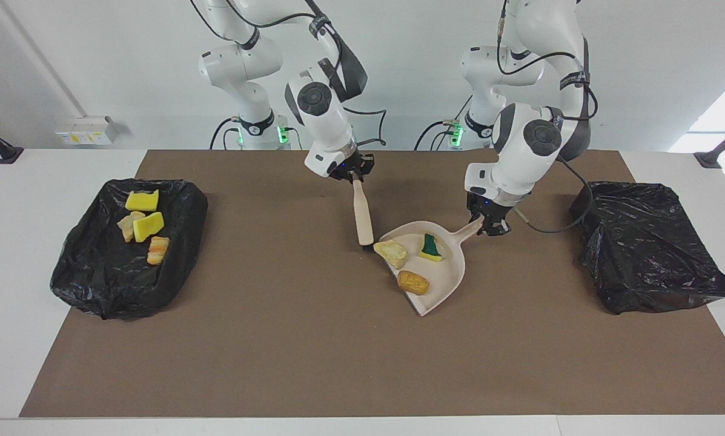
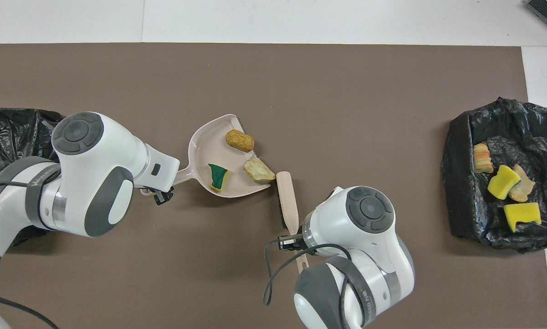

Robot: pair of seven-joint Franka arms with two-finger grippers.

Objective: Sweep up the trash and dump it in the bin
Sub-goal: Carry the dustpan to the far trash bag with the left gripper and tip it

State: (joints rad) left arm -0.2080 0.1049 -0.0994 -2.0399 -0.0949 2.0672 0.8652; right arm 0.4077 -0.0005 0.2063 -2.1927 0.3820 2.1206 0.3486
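The sweeping step looks nearly done: the right gripper (image 1: 355, 175), jaws closed on the brush (image 1: 362, 213), pushes the trash (image 1: 413, 282) into the dustpan (image 1: 441, 284) gripped by the left gripper (image 1: 489, 227), so next comes carrying it to a bin (image 1: 647, 242).

Two robot arms, each ending in one gripper: the left gripper (image 1: 494, 227) and the right gripper (image 1: 353, 174). One beige dustpan (image 1: 444, 284) and one brush (image 1: 362, 218) with a beige handle. Three bits of trash lie in the dustpan: one pale bread-like lump (image 1: 390, 252), one golden-brown lump (image 1: 413, 282) and one green-and-yellow sponge piece (image 1: 430, 247). Two black bag-lined bins: one bin (image 1: 647, 248) at the left arm's end of the table, one bin (image 1: 96, 284) at the right arm's end. That second bin holds four bits: two yellow sponge chunks (image 1: 142, 200) (image 1: 148, 226), one tan lump (image 1: 126, 226) and one orange-striped lump (image 1: 158, 249). One brown mat (image 1: 338, 351) covers the table.
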